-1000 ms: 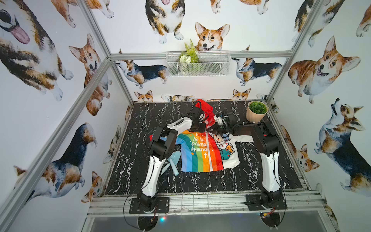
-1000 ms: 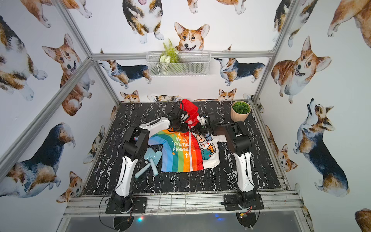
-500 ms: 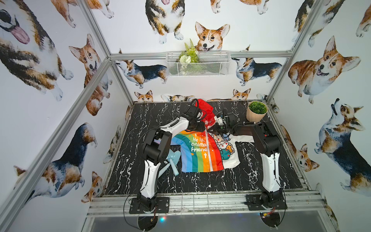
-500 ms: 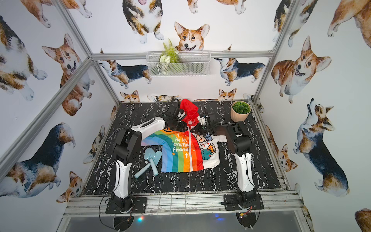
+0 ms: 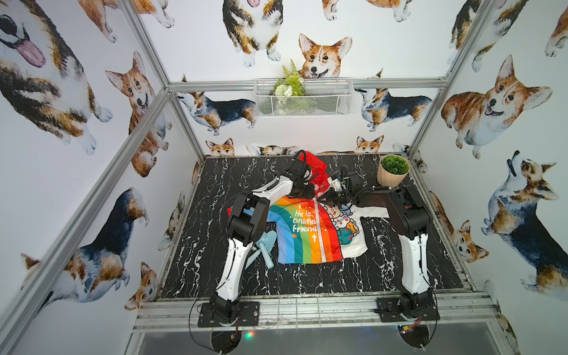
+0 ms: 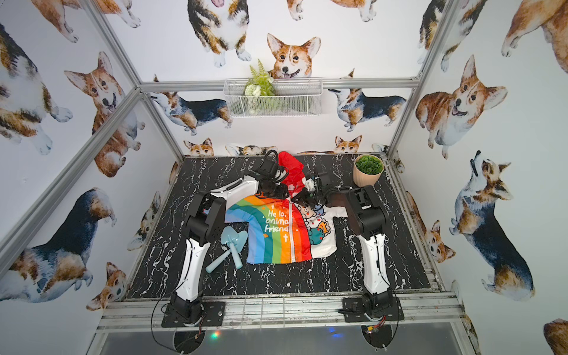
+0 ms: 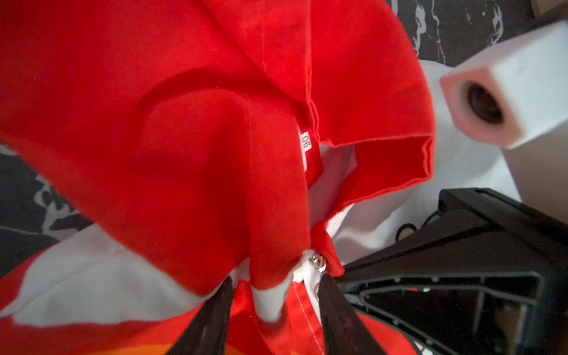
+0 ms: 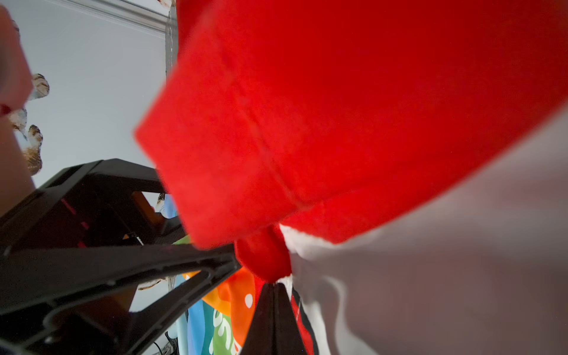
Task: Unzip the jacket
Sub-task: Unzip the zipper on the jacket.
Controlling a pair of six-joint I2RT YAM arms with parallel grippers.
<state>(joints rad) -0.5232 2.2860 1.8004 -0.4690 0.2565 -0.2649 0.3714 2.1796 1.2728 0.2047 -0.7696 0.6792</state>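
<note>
Well, the jacket [image 5: 310,233] lies flat on the black marbled table [image 5: 307,276], front side up, on the robot's left of the potted plant [image 5: 393,172] and nearer the arm bases than it. Its red hood [image 5: 316,172] is the end closest to the plant, and its white zipper [image 6: 293,236] runs closed down to the hem. Both grippers meet at the collar, a short way from the plant.

The left gripper [image 7: 275,281] has its jaws standing apart, with a fold of red and white collar cloth between them – they straddle it rather than pinch it. The silver zipper slider [image 7: 318,261] sits at the collar, just beside one finger.

The right gripper [image 8: 273,287] has its jaws pressed together, tips against the red collar edge – whether they catch any cloth cannot be told. Two pale blue scoops [image 6: 233,246] lie beyond the jacket from the plant.
</note>
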